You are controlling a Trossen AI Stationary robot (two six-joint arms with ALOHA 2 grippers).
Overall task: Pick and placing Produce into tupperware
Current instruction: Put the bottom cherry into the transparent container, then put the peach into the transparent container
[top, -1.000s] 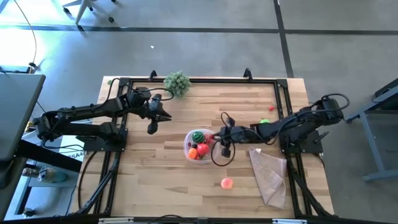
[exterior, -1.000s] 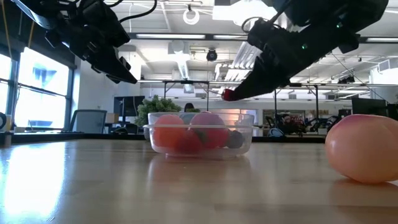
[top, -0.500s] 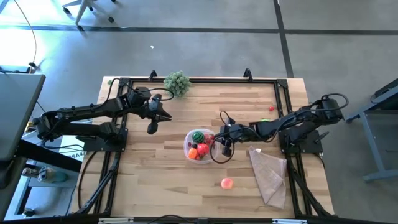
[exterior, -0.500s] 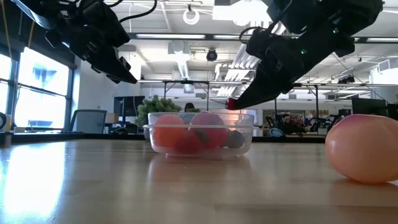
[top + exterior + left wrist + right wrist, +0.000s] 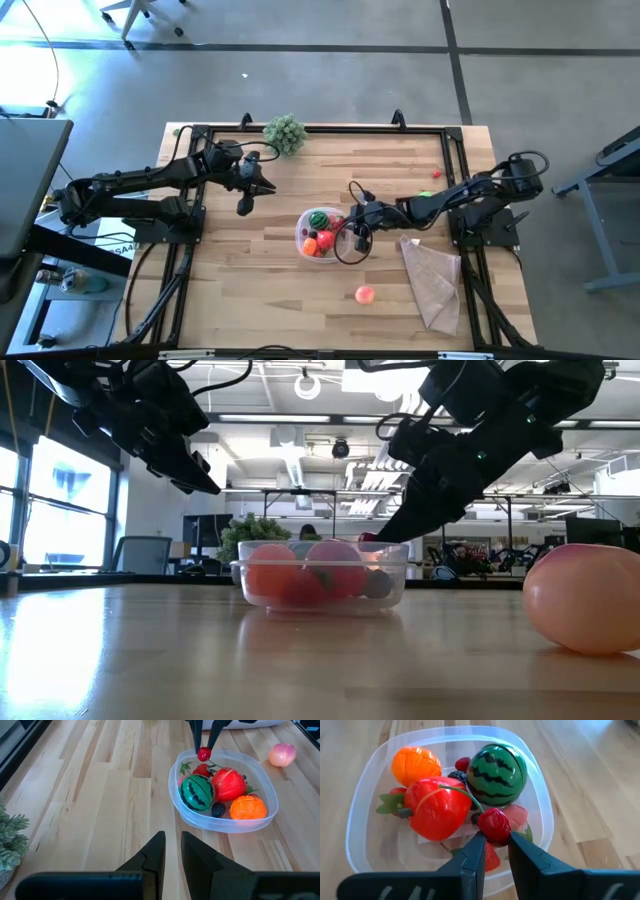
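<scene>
The clear round tupperware (image 5: 318, 233) sits mid-table and holds a striped green watermelon (image 5: 496, 767), a red tomato (image 5: 437, 807), an orange piece (image 5: 416, 764) and dark berries. My right gripper (image 5: 495, 839) reaches in from the table's right, shut on a small red berry (image 5: 493, 826) just over the container's right rim (image 5: 398, 548). A pink peach (image 5: 365, 294) lies on the wood nearer the front edge. My left gripper (image 5: 243, 207) hangs shut and empty above the table, left of and beyond the tupperware. My right gripper pinches the small red berry (image 5: 203, 754) between its two fingertips, at their free ends only. The fingers slant downward from the table's right side. The berry hangs clear, level with the tupperware's rim and above the produce inside.
A tan cloth (image 5: 433, 275) lies at the right front. A bushy grey-green plant clump (image 5: 285, 132) stands at the far edge. Small red (image 5: 436, 174) and green (image 5: 424, 195) pieces lie at the far right. Bare wood stretches left of and in front of the tupperware.
My right gripper has sunk with the red berry, tipping its fingers a little steeper; the berry has come from well above the tupperware's rim down to rim height.
</scene>
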